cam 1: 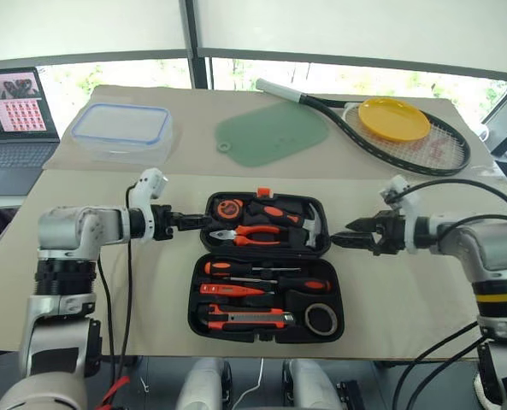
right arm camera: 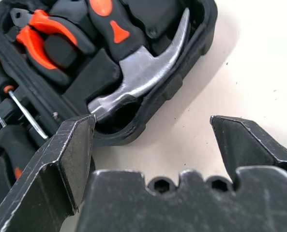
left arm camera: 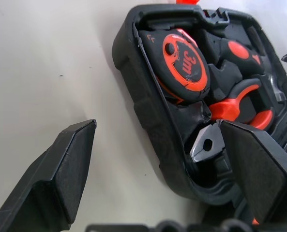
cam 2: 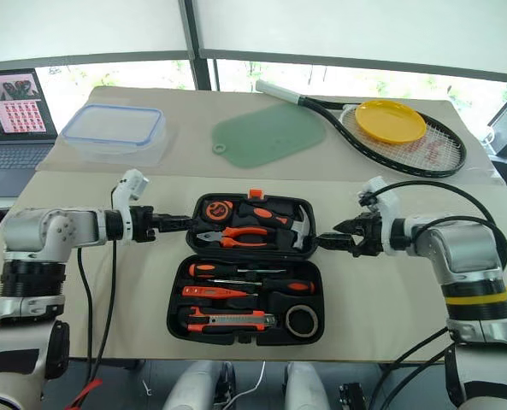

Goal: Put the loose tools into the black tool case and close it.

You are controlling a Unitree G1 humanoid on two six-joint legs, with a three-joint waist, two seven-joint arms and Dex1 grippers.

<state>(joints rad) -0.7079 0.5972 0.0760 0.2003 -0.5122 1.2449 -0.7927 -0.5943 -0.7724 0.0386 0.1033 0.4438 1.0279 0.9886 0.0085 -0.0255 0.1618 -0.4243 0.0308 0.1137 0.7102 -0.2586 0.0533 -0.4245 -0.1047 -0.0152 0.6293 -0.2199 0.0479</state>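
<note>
Stage: since every loose tool is already lying in a recess, pointing to closing as the only step left, by my judgement.
Case (cam 1: 203, 282): lying open and flat on the table (cam 1: 407, 299), near half toward the robot, far half hinged beyond it, orange latch (cam 1: 263, 192) at the far edge.
Near half: holding two screwdrivers (cam 1: 266, 284), slim red tester (cam 1: 232, 290), knife (cam 1: 244, 320) and tape roll (cam 1: 322, 319), each sitting in its own slot, so nothing looks likely to block the lid.
Far half: keeping tape measure (left arm camera: 184, 60), pliers (cam 1: 249, 234) and hammer (right arm camera: 143, 72) seated.
Left gripper (cam 1: 203, 222): reaching in level from the left, jaws spread wide and gripping nothing, one finger straddling the far half's left wall, the other outside over bare table.
Right gripper (cam 1: 345, 237): mirroring it from the right, jaws wide apart and empty, tips just beside the far half's right wall near the hammer head.
Reason for pose: bracketing both ends of the far half, probably to fold it evenly over the near half.
Risk: possibly spilling the seated tools when tipping.
</note>
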